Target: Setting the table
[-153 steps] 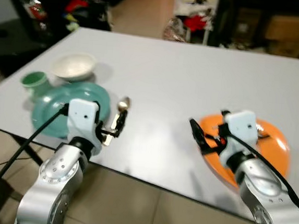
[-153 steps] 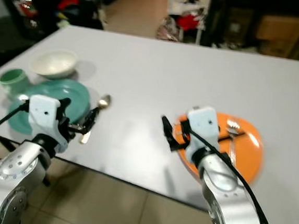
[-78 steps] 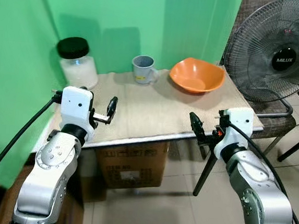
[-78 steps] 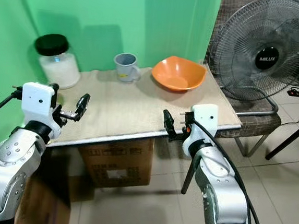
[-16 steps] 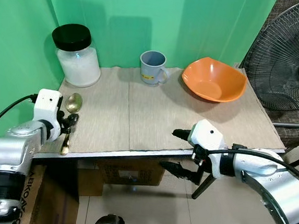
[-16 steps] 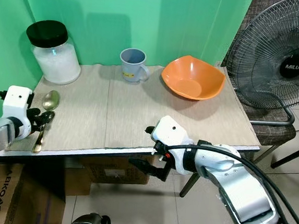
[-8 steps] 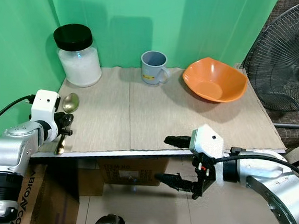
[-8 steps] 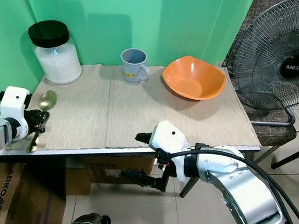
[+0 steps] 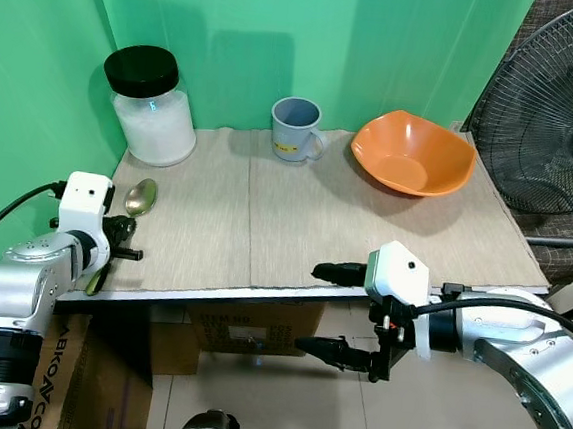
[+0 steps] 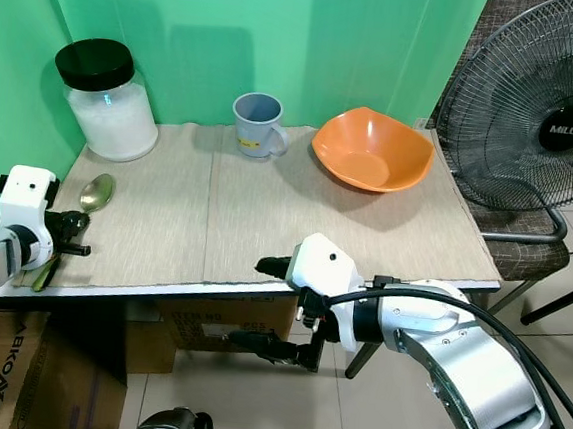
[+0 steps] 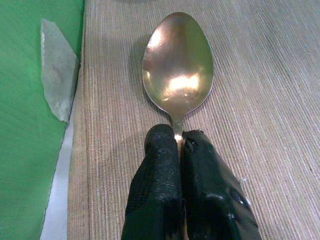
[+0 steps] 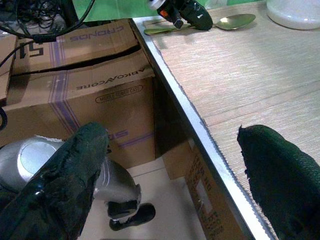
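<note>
The left gripper [image 11: 179, 142] pinches the spoon [image 11: 178, 62] by its neck, bowl just beyond its closed fingertips.

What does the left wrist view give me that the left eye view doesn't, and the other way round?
Left wrist view alone: the left hand has both black fingertips pressed shut on the neck of the gold metal spoon, just below its bowl, which lies face up on the beige woven mat.

Left eye view alone: the black-lidded glass jar, grey mug, orange bowl and black fan, plus the open right hand straddling the table's front edge.

Both: spoon, mat, left hand.
</note>
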You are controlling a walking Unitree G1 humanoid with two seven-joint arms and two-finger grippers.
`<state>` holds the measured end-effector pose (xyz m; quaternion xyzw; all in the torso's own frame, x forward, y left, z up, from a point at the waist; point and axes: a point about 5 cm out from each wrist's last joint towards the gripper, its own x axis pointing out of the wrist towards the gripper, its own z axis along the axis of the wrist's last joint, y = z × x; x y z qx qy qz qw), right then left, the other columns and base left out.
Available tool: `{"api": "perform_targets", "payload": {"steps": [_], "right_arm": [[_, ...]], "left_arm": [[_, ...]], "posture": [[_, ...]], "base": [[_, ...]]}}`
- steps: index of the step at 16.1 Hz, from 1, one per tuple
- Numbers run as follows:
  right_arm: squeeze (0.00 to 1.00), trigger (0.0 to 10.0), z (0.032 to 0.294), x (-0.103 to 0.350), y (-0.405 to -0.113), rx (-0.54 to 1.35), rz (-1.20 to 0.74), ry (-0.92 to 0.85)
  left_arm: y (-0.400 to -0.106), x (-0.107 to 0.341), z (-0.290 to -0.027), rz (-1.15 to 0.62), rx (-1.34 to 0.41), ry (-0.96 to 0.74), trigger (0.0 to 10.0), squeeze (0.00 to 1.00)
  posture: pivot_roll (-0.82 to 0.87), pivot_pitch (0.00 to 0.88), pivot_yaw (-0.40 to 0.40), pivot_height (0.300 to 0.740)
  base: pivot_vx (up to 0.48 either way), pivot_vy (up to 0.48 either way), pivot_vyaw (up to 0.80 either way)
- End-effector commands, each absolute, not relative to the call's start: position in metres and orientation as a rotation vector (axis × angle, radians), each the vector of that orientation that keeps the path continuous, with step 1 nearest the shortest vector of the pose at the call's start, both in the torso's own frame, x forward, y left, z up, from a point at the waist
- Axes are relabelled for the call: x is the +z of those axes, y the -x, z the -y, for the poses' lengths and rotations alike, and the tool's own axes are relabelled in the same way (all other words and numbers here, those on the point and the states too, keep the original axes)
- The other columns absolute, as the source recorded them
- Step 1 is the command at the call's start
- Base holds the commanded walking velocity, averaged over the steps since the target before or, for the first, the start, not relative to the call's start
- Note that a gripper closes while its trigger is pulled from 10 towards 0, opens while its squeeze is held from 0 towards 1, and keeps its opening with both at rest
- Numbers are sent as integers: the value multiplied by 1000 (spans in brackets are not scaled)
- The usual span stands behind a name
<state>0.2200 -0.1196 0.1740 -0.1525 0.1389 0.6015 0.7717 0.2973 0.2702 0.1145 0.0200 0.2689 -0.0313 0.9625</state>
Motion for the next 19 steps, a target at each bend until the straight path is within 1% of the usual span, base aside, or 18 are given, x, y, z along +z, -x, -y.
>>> {"api": "perform_targets", "payload": {"steps": [1, 5, 7, 8, 11, 12, 13, 14, 15, 16, 17, 18, 19], "right_arm": [[0, 10000, 121, 178, -218, 1305, -279, 342], [0, 10000, 123, 182, -222, 1256, -252, 327], [0, 10000, 128, 189, -232, 1135, -198, 279], [0, 10000, 130, 190, -234, 1107, -192, 274], [0, 10000, 139, 201, -235, 889, -84, 171], [0, 10000, 139, 202, -235, 873, -75, 166], [0, 10000, 136, 203, -231, 820, -37, 144], [0, 10000, 136, 200, -226, 762, -33, 106], [0, 10000, 139, 196, -226, 658, -41, 76], [0, 10000, 141, 195, -227, 579, -27, 40], [0, 10000, 141, 195, -228, 545, -20, 24], [0, 10000, 141, 197, -233, 497, -1, 36], [0, 10000, 144, 201, -240, 429, 26, 53]], "left_arm": [[-296, 111, -268, -566, -86, -28, 0, 0], [-299, 124, -264, -507, -110, -32, 0, 0], [-301, 144, -251, -423, -163, -40, 0, 0], [-301, 149, -247, -407, -177, -49, 0, 0], [-297, 197, -203, -176, -298, -11, 0, 0], [-296, 202, -199, -147, -310, -4, 0, 0], [-290, 217, -184, -34, -360, 17, 0, 0], [-283, 225, -174, 48, -370, 43, 0, 0], [-277, 227, -164, 96, -377, 42, 0, 0], [-271, 226, -157, 134, -367, 38, 1333, 0], [-268, 224, -155, 147, -338, 45, 6549, 0], [-264, 221, -151, 160, -286, 53, 10000, 0], [-261, 216, -141, 167, -261, 37, 10000, 0]], "posture": [[97, 93, 30, 740], [97, 93, 30, 740], [94, 94, 24, 740], [94, 94, 24, 740], [81, 85, 28, 740], [80, 85, 30, 740], [76, 74, 34, 740], [71, 62, 34, 740], [65, 54, 31, 740], [56, 46, 35, 740], [47, 43, 35, 740], [32, 40, 32, 740], [34, 35, 18, 740]], "base": [[0, 0, 0], [0, 0, 0], [0, 0, 0], [0, 0, 0], [0, 0, 0], [0, 0, 0], [0, 0, 0], [0, 0, 0], [0, 0, 0], [0, 0, -769], [0, 0, -775], [0, 0, -775], [0, 0, -781]]}}
